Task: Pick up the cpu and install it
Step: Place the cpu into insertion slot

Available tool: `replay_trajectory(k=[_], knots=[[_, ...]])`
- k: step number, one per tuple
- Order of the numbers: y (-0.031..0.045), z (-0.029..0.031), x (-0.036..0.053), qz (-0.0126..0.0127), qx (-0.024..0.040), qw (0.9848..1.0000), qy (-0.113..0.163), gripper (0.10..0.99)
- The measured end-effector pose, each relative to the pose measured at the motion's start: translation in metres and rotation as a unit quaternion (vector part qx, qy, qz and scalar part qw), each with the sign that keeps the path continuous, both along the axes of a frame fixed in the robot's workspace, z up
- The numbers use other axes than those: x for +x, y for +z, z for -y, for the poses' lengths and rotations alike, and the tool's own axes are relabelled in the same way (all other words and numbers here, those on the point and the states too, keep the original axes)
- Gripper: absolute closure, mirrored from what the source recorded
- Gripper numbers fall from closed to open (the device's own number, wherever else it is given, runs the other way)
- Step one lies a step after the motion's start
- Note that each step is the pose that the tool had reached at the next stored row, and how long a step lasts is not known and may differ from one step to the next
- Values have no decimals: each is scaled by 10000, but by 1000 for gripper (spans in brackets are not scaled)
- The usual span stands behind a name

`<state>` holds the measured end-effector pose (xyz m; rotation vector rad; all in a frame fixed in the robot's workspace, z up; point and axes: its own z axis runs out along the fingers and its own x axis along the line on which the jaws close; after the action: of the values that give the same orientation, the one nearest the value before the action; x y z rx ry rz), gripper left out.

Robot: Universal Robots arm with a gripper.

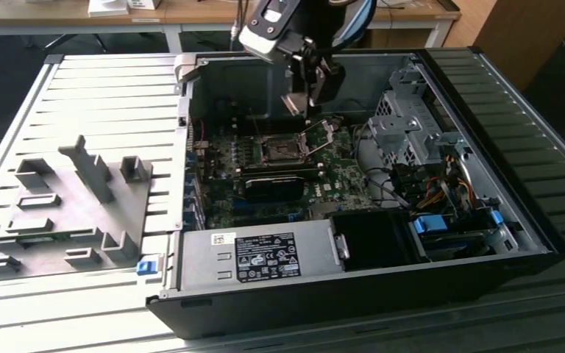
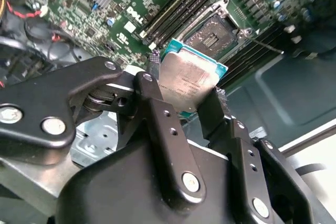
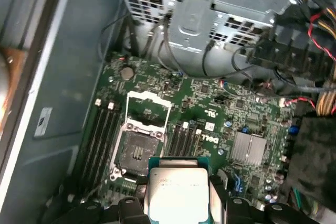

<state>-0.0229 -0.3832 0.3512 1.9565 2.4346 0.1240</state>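
The cpu [image 2: 190, 78], a flat silver square with a teal rim, sits clamped between my gripper's [image 2: 184, 92] two black fingers [image 2: 157, 116]. In the first wrist view the cpu [image 3: 176, 190] hangs just off the open motherboard socket [image 3: 137, 151], whose metal frame [image 3: 149, 109] is flipped up. The exterior view shows my gripper [image 1: 302, 107] inside the open computer case [image 1: 518, 184], well above the socket [image 1: 285, 152] and slightly toward the back wall. In the second wrist view the socket [image 2: 212, 35] lies beyond the chip, bare.
Grey plastic fixture blocks [image 1: 67, 213] stand on the slatted table at the exterior view's left. Inside the case are a power supply [image 1: 263, 254], a drive cage [image 1: 405, 125], loose cables [image 1: 430, 184], memory slots [image 3: 100, 135] and a silver heatsink [image 3: 249, 148].
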Motion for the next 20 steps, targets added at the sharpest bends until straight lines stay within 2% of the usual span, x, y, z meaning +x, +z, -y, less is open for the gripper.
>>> replay_trajectory(k=[3, 4, 10, 16, 20], knots=[[-24, 0, 0, 0, -1, 9997, -238, 549], [-35, 0, 0, 0, -1, 9992, -394, 549], [-80, -6, -1, -1, -2, 9964, -847, 549], [-141, -182, 0, 0, -1, 9962, -872, 549], [-202, -271, 0, 0, -1, 9960, -892, 549]])
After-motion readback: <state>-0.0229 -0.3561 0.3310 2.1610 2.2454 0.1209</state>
